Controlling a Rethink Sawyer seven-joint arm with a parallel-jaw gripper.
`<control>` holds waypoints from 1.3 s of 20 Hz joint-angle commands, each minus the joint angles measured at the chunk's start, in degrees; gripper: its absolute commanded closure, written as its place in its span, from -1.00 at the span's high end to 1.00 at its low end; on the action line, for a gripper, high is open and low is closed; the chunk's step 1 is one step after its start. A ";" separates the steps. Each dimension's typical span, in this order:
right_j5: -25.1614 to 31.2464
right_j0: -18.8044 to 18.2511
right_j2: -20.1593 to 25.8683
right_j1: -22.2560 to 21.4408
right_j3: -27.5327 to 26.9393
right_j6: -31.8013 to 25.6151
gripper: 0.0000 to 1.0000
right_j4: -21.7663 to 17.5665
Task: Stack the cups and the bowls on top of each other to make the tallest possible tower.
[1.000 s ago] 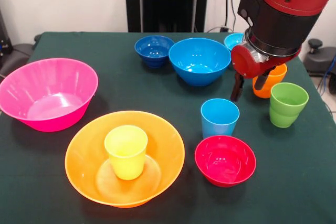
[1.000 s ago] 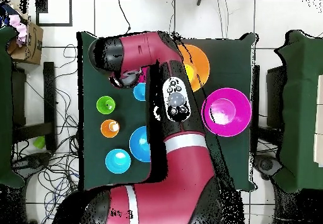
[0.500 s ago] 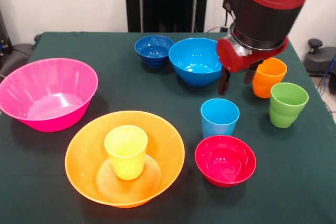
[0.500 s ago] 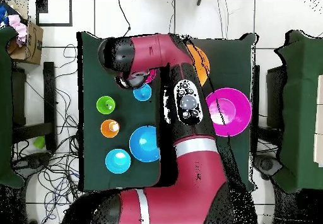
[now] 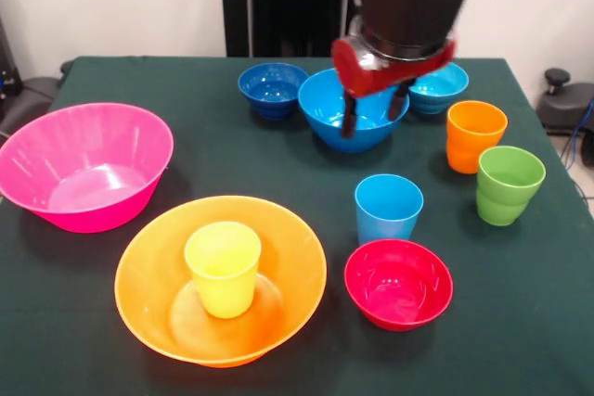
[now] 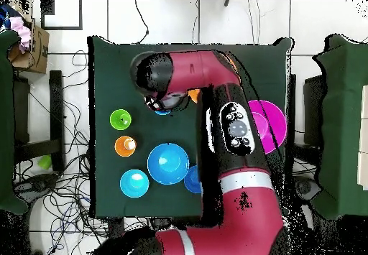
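The yellow cup [image 5: 223, 266] stands upright inside the large orange bowl [image 5: 295, 271] at the front. The large pink bowl [image 5: 83, 164] sits empty at the left. The light-blue cup [image 5: 388, 208] stands alone behind the small red bowl [image 5: 398, 283]. The orange cup [image 5: 475, 136] and green cup [image 5: 509, 185] stand at the right. My gripper [image 5: 371, 113] is open and empty, hanging high above the light-blue cup. In the overhead view the arm hides the gripper and most of the orange bowl.
The small dark blue bowl [image 5: 272, 88] and small cyan bowl [image 5: 438, 86] flank the medium blue bowl at the back. Overhead, the green cup [image 6: 120, 119], orange cup [image 6: 125, 146], blue bowl [image 6: 168, 163] and cyan bowl [image 6: 134, 183] show left of the arm.
My gripper has swung from beside the orange cup leftward in the front view to above the light-blue cup, still open and empty. The cyan bowl is uncovered. No cup or bowl has moved.
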 commanded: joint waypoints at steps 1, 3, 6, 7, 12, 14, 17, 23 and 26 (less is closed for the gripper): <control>-5.58 -4.94 0.70 -2.98 14.05 -7.76 1.00 -3.74; -6.68 -6.43 1.24 -3.91 16.33 -8.52 1.00 -4.05; -9.02 -8.26 1.93 -3.13 17.37 -9.31 1.00 -5.71; -9.37 -8.53 2.11 -2.72 17.16 -9.34 1.00 -6.34; -9.06 -11.39 3.88 -2.41 17.06 -12.83 1.00 -8.47; -8.74 -12.30 4.35 -2.11 16.32 -13.73 1.00 -9.48; -8.08 -14.45 5.82 -0.19 14.11 -16.86 1.00 -10.99; -8.54 -17.81 8.20 1.66 12.97 -19.53 1.00 -13.91; -8.34 -19.40 9.45 1.74 13.16 -20.51 1.00 -14.75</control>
